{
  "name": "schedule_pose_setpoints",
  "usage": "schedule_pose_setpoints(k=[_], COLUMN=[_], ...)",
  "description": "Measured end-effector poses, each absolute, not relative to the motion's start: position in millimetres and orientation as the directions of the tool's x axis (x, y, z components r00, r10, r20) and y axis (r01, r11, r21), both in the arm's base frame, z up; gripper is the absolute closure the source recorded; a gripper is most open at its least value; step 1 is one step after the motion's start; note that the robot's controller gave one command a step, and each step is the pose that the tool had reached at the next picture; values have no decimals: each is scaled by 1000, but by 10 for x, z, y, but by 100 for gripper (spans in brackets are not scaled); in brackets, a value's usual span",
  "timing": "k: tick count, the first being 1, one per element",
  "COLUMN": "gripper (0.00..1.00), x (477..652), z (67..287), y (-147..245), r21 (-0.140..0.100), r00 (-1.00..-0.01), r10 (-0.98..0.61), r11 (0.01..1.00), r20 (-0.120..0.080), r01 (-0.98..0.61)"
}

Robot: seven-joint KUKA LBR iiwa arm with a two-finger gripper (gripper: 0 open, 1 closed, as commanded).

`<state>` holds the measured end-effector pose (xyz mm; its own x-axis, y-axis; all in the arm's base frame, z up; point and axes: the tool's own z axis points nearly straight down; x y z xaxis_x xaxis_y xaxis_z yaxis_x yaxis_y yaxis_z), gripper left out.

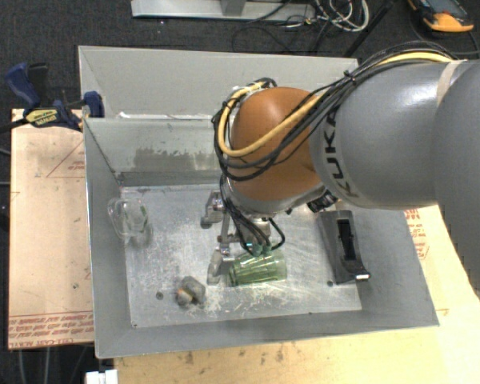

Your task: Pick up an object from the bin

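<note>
"KUKA" lettering [336, 154], black, on grey arm link [408, 126]; no other legible text.

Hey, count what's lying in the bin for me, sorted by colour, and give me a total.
Clear cup: 1
Grey lump: 1
Green see-through thing: 1
Black long thing: 1
Total: 4

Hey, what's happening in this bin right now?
A robot arm has its gripper low in the grey bin, by the left end of a green see-through thing near the front middle. Whether it holds it I cannot tell. A clear cup, a small grey lump and a black tool lie apart from it.
</note>
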<state>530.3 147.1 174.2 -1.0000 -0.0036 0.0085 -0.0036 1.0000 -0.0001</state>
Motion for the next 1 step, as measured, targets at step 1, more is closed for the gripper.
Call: schedule_pose_setpoints(k=[1], gripper=[0], x=[5321], z=[1786], y=[1464], r21=[1], r00=[-1000], r10=[-1], r11=[1000], r20=[0], r01=[-1])
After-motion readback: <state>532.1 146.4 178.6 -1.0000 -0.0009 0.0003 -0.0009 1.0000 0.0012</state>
